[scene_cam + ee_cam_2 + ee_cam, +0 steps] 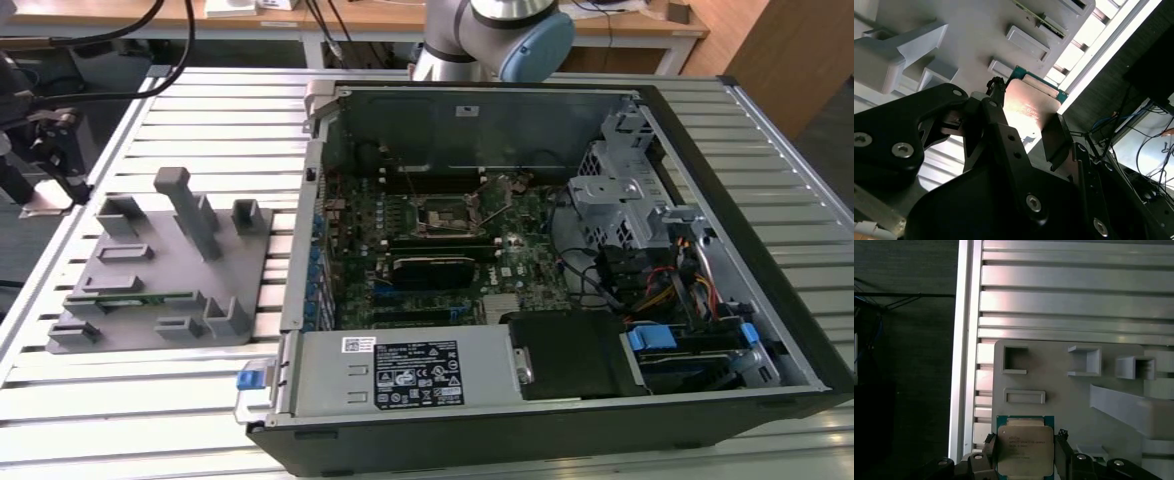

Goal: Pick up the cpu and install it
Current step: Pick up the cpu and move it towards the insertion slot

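Note:
The cpu (1025, 445), a flat square chip with a silver lid and a thin green rim, sits between the two black fingers of my gripper (1025, 452), which is shut on its opposite edges. In the second wrist view the same cpu (1030, 106) shows from an angle, clamped by the gripper (1026, 131). It hangs near one end of the grey fixture plate (1054, 367). In the exterior view the motherboard socket (447, 212) lies inside the open computer case (747, 200), well away from the grey fixture plate (160, 270).
The fixture plate carries raised grey holders (187, 205) and a green memory stick (127, 297). It rests on a slatted aluminium table (200, 110). A power supply (400, 372) and drive cage (614, 200) crowd the case. The arm's elbow (501, 35) stands behind the case.

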`<state>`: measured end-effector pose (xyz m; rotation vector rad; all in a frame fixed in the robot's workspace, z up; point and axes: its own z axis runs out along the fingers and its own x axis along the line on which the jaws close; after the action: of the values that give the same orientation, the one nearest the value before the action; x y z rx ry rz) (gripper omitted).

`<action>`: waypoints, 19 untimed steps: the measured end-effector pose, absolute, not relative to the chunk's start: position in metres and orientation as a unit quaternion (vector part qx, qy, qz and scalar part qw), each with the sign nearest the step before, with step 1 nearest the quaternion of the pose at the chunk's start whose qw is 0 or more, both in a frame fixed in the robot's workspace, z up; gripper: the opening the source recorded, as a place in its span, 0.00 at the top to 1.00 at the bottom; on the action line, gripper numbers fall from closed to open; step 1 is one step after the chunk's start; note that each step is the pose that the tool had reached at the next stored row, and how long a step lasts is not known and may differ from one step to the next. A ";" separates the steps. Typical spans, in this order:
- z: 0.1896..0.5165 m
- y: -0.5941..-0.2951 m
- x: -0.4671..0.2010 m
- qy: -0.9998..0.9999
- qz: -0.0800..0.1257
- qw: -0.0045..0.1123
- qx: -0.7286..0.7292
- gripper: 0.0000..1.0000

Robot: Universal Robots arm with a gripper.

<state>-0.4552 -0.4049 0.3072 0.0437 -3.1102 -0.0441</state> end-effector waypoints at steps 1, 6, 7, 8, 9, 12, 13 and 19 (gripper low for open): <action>0.308 -0.405 -0.455 -1.000 -0.014 0.015 0.014 0.46; 0.310 -0.405 -0.455 -1.000 -0.014 0.015 0.014 0.46; 0.311 -0.405 -0.455 -1.000 -0.014 0.015 0.014 0.46; 0.311 -0.405 -0.455 -1.000 -0.014 0.015 0.014 0.46; 0.312 -0.405 -0.455 -1.000 -0.014 0.015 0.014 0.46; 0.313 -0.405 -0.455 -1.000 -0.014 0.015 0.014 0.46; 0.314 -0.405 -0.455 -1.000 -0.014 0.015 0.014 0.46; 0.317 -0.405 -0.455 -1.000 -0.014 0.015 0.014 0.46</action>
<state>-0.4552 -0.4049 0.3172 0.0438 -3.1101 -0.0441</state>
